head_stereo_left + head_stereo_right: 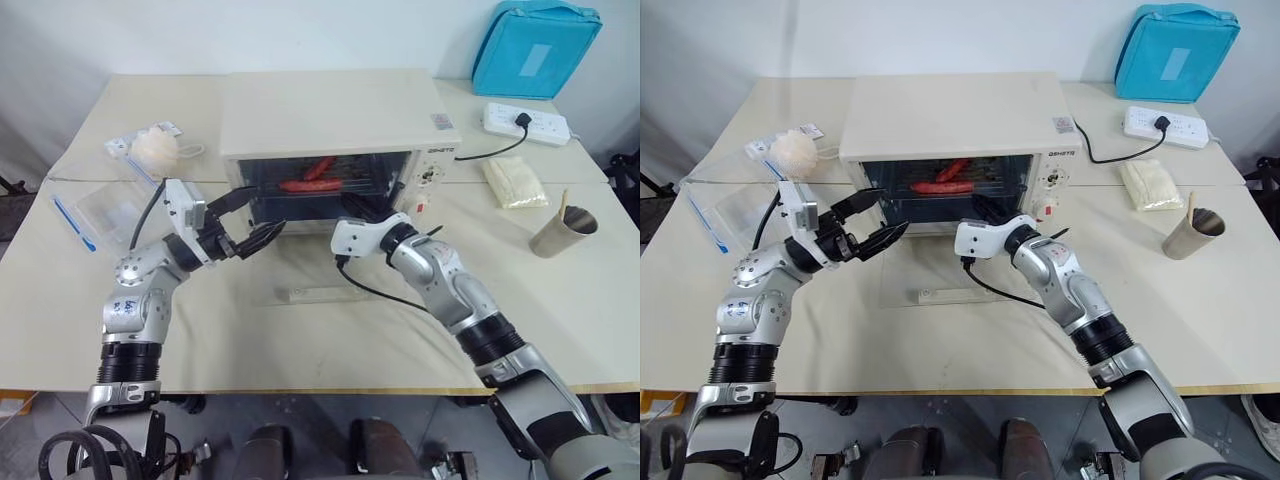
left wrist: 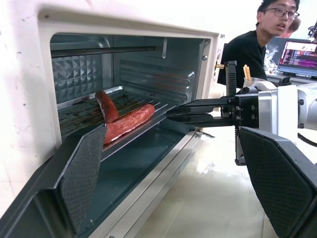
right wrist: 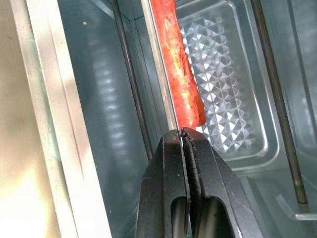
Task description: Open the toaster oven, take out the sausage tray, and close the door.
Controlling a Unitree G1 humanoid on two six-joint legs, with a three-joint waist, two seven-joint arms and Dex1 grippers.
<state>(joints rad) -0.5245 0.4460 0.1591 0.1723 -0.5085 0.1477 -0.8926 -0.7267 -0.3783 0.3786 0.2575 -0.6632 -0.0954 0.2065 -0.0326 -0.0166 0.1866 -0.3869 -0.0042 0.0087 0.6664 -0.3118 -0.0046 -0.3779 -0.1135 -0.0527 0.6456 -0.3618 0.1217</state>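
Right gripper pinching the sausage tray's front rim inside the opened toaster oven.

The right gripper [image 3: 182, 133] has its two black fingers clamped together on the front edge of the sausage tray [image 2: 130, 133], just ahead of its wrist. The left gripper [image 1: 243, 224] hovers with fingers spread wide, empty, beside the oven mouth. Under both hands the glass door [image 1: 325, 290] lies flat on the table. Beyond the fingertips, red sausages [image 2: 124, 119] rest on the tray within the toaster oven [image 1: 330, 115].

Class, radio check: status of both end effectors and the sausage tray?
Right end effector shut on sausage tray rim. Left end effector open beside it. Door down. Nothing blocking.
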